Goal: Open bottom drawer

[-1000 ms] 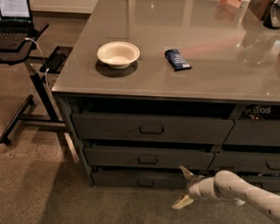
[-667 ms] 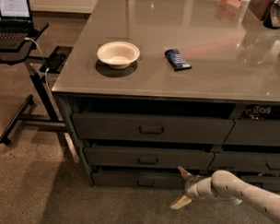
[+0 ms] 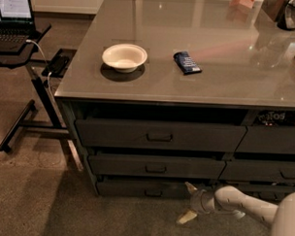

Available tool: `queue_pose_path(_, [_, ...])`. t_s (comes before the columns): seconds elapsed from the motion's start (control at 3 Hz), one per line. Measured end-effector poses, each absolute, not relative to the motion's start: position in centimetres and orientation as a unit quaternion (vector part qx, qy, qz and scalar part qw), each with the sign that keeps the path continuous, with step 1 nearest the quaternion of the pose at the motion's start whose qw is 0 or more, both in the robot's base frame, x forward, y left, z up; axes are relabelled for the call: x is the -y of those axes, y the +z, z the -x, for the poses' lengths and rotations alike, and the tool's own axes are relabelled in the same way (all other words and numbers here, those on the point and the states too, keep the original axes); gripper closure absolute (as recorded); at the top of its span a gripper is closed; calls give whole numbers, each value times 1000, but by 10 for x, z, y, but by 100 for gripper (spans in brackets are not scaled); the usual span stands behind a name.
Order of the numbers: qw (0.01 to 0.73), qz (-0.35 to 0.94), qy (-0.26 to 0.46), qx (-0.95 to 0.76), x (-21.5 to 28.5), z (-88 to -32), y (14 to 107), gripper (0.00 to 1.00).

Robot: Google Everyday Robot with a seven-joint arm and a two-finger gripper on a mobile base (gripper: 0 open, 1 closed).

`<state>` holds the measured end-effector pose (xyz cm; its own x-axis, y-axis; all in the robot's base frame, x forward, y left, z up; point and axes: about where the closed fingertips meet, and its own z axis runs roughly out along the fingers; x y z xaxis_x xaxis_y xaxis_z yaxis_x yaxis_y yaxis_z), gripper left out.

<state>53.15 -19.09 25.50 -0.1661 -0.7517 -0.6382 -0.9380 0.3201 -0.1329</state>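
Camera view, single entry.

Room: speckled brown floor point(image 3: 33, 198). At left, a black rolling stand point(image 3: 34, 94) carries an open laptop point(image 3: 13, 13) with a lit screen. A white cable runs down to a small dark device point(image 3: 57, 64) on a side shelf.

Surface: wide grey counter point(image 3: 237, 55), glossy, with light reflections.
- White bowl point(image 3: 124, 57), upright, front left area.
- Blue packet point(image 3: 187, 62), lying flat, right of the bowl and apart from it.
- Dark items at the far right corner, cut off by the edge.

Below the counter, left column, three stacked grey drawers:
- top drawer point(image 3: 113, 134), tallest front;
- middle drawer point(image 3: 116, 165);
- bottom drawer point(image 3: 125, 189), slimmest front, just above the floor, with a small dark pull handle point(image 3: 153, 193) at centre.

Right column: neighbouring drawers point(image 3: 270, 141), partly visible.

Gripper point(image 3: 187, 203): white arm entering from the lower right, low near the floor, at the right end of the bottom drawer's front and well right of the handle. The two pale fingers point(image 3: 189, 188) are spread wide apart and hold nothing. The upper one is against the drawer's right end and the lower one is over the floor.
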Motion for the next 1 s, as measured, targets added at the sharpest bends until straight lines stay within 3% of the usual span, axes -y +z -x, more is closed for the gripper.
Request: queue_pose_path(1.0, [326, 561, 139, -748, 187, -562, 202, 0])
